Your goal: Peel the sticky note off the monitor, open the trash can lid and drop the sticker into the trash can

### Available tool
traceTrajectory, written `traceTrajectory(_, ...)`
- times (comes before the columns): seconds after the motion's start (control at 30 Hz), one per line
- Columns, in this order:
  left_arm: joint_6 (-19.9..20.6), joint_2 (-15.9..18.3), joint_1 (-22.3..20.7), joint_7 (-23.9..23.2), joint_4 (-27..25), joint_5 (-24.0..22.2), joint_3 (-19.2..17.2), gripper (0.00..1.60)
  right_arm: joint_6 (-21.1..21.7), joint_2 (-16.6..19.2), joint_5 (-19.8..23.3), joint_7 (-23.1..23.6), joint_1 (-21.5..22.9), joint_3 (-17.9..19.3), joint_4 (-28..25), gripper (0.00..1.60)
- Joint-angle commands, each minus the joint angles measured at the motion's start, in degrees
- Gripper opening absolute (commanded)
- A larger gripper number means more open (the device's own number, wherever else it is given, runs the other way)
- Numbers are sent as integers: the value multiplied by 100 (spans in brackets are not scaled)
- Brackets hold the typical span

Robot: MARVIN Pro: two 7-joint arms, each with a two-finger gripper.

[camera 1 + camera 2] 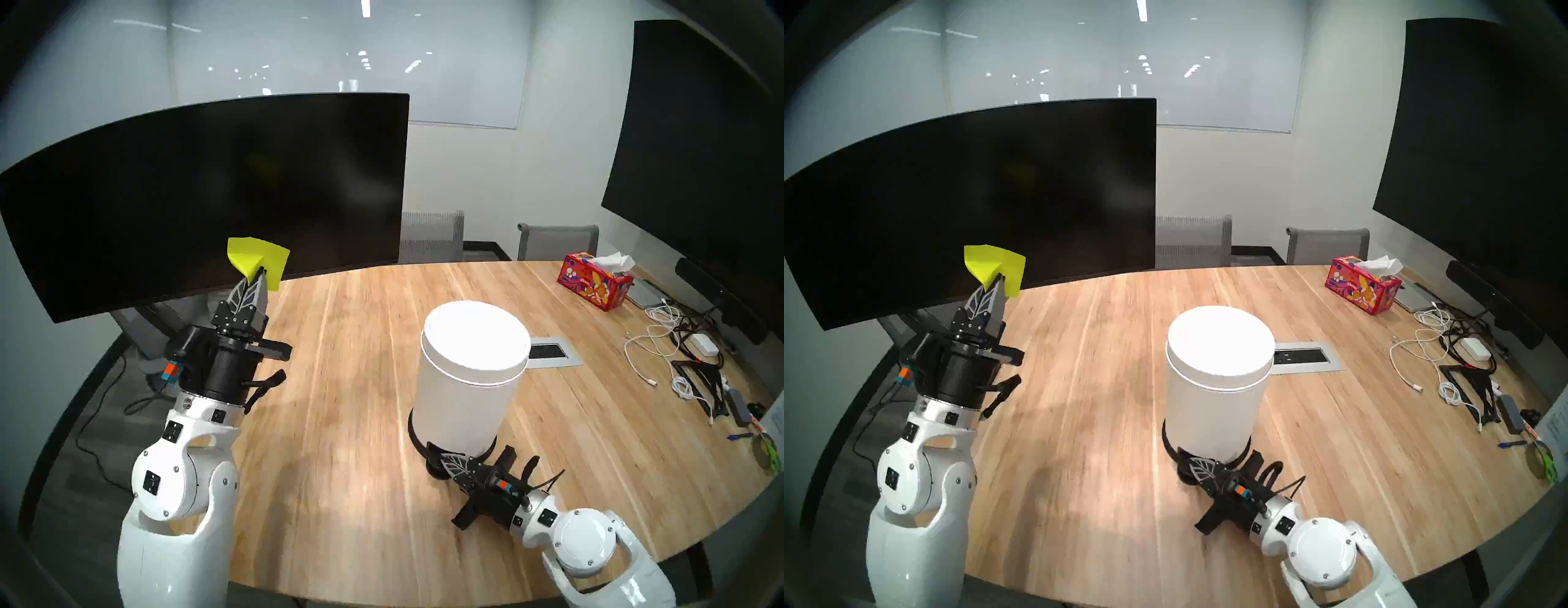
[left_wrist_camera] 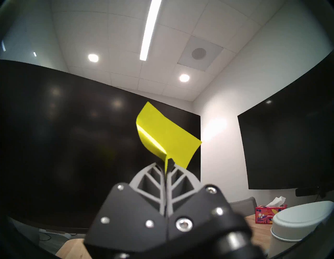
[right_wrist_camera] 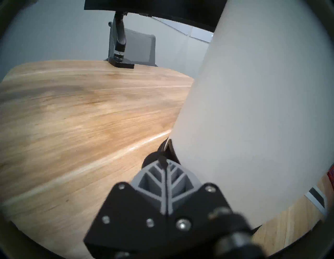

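Pinching the yellow-green sticker [image 1: 254,260], left gripper [image 1: 259,271] fully closed, raised before the monitor [image 1: 203,191], paper off the screen. Right gripper [image 1: 445,460] closed, empty, low at the trash can [image 1: 464,395] pedal [image 1: 435,460]. Trash can lid [image 1: 477,335] down; can mid-counter [image 1: 339,382].

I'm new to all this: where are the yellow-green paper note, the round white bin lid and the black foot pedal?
yellow-green paper note [image 1: 259,259]: head left view, its creased middle.
round white bin lid [image 1: 476,335]: head left view, its top.
black foot pedal [image 1: 436,463]: head left view, its near end.
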Motion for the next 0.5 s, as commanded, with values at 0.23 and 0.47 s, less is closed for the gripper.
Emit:
traceTrajectory(0.23, 3, 41, 14, -85, -183, -188, -142, 0, 113, 43, -199, 43, 235, -215, 87, 0)
traceTrajectory(0.47, 55, 46, -14, -117, -234, -191, -159, 0, 107, 23, -284, 12, 236, -269, 133, 0)
